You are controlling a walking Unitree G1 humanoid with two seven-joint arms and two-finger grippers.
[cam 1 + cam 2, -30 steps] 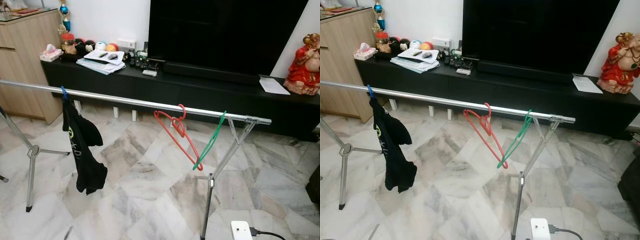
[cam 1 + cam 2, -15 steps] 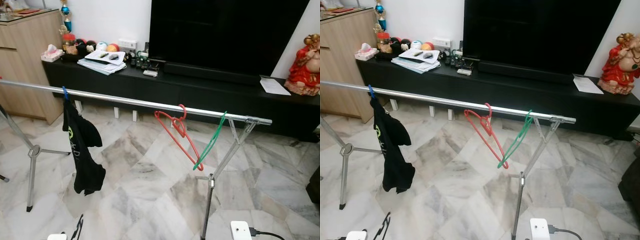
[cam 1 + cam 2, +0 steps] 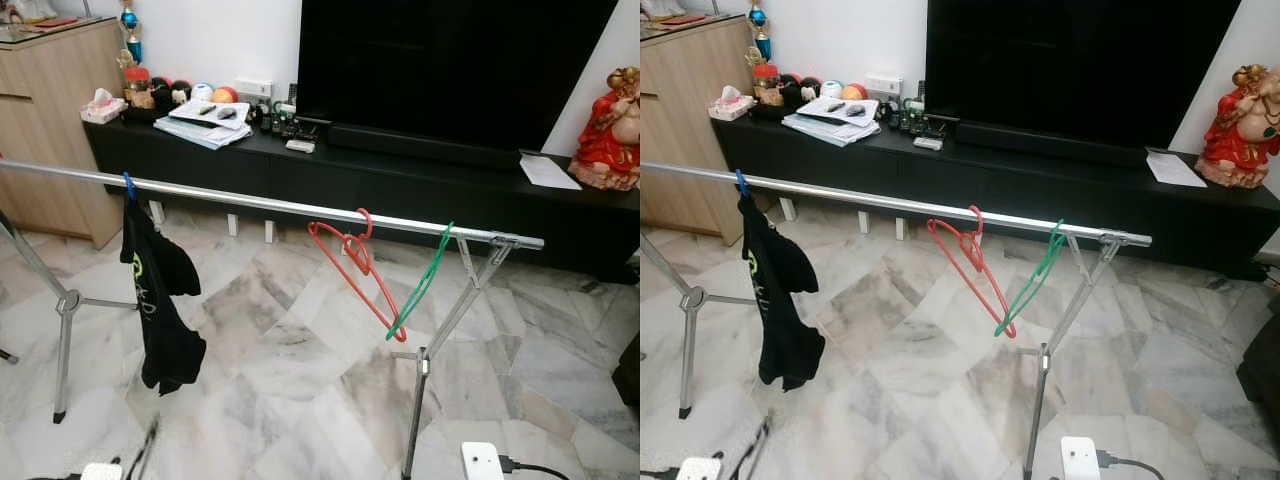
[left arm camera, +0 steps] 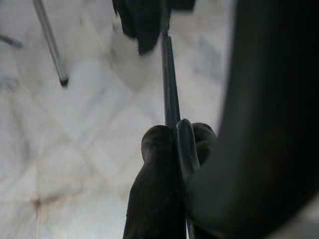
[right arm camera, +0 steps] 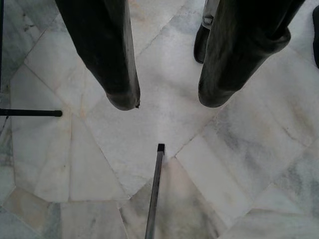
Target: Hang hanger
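Left gripper (image 4: 174,144) is squeezing a thin dark hanger (image 4: 168,84) between its two black fingers. It is holding tight so the hanger is not slipping while the arm is lifting it. In the left eye view the hanger is showing as a blurry dark line at about 7 o'clock, low over the floor and well below the rail (image 3: 300,207). So the hanger is not hanging yet.

Right gripper (image 5: 164,94) is pointing down at the marble floor (image 5: 164,129) with its fingers spread apart and gripping nothing. It is probably just waiting.

Up on the rail, a black shirt (image 3: 160,300) is hanging at 9 o'clock. A red hanger (image 3: 352,262) and a green hanger (image 3: 420,285) are hanging near each other at about 3 o'clock, close to the stand leg (image 3: 420,400). They are hooking over the top of the rail, and that is why they are staying up.

Between the shirt and the red hanger the rail is bare. That looks like a good spot for the dark hanger, because nothing is crowding it there. The arm will need to go up high first.
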